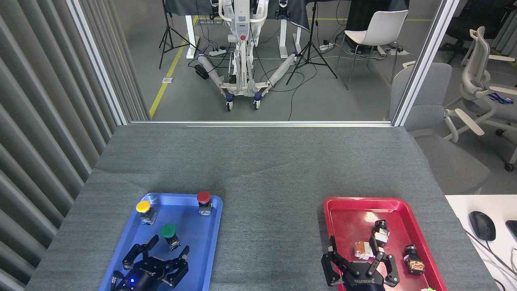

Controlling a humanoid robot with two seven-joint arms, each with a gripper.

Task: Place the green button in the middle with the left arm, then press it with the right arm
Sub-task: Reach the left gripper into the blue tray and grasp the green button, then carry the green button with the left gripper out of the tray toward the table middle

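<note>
The green button (169, 233) stands upright in the blue tray (206, 258), near its middle. My left gripper (159, 255) hovers over the near part of that tray, just short of the button, open with its black fingers spread and nothing between them. My right gripper (360, 262) is open over the near edge of the red tray (347, 206), holding nothing. The middle (272, 226), bare grey felt between the two trays, has nothing on it.
A yellow button (144, 211) and a red button (204, 201) stand at the blue tray's far end. Small dark and orange parts (379, 234) lie in the red tray. A white desk with a mouse (482, 225) adjoins the table's right edge.
</note>
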